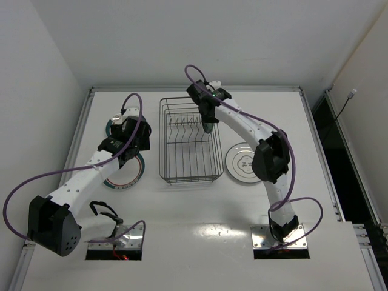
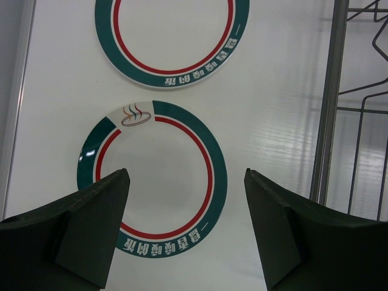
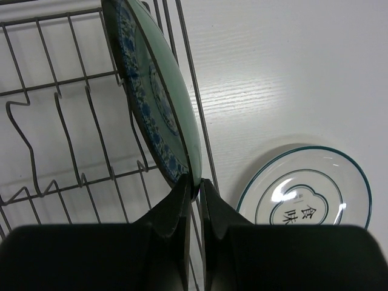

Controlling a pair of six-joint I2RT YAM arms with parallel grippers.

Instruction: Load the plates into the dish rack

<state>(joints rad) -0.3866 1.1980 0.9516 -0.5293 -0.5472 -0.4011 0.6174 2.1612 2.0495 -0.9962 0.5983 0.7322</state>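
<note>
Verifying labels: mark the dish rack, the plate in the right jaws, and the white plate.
dish rack (image 1: pixel 182 155), top view, bare floor wires
held plate (image 3: pixel 159 85), right wrist view, its face
white plate (image 3: pixel 303 195), right wrist view, its centre

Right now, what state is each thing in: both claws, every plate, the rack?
Right claw: shut on the blue-patterned plate's rim.
Blue-patterned plate: on edge, at the dish rack's right side.
Dish rack: flat on the table.
Left claw: open, above the near banded plate.
Near banded plate: lying flat, ungripped.
Far banded plate: lying flat.
White plate: lying flat, right of rack.
</note>
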